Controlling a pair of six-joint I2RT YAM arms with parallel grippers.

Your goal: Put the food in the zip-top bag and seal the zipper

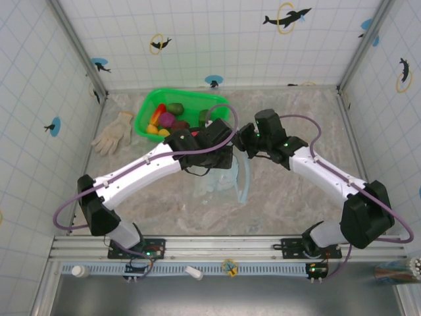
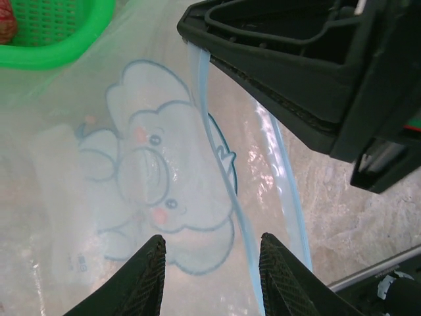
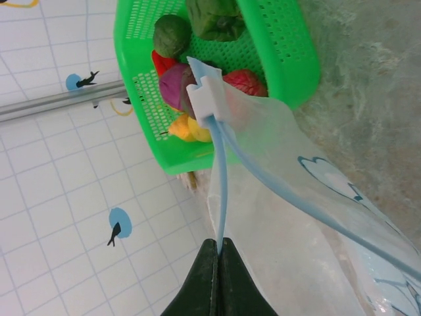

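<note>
A clear, floppy zip-top bag (image 2: 151, 171) printed with a pale blue cartoon animal sits on the sandy, marbled worktop (image 1: 296, 204), just in front of a green mesh basket (image 1: 146, 108) and between the two arms; its thin light-blue zipper (image 3: 220, 191) runs near to far along the bag's right edge, so the mouth faces right; a white slider (image 3: 205, 97) sits at the far end, by the basket; the two zipper strips are parted. The right tool (image 3: 217, 245) is pressed together, pinching one zipper strip; the left tool (image 2: 212, 240) hangs over the bag with its fingers spread. The food (image 3: 177, 85) lies in the basket: red, magenta, yellow and dark green pieces; a white glove (image 1: 112, 135) lies left of the basket.
</note>
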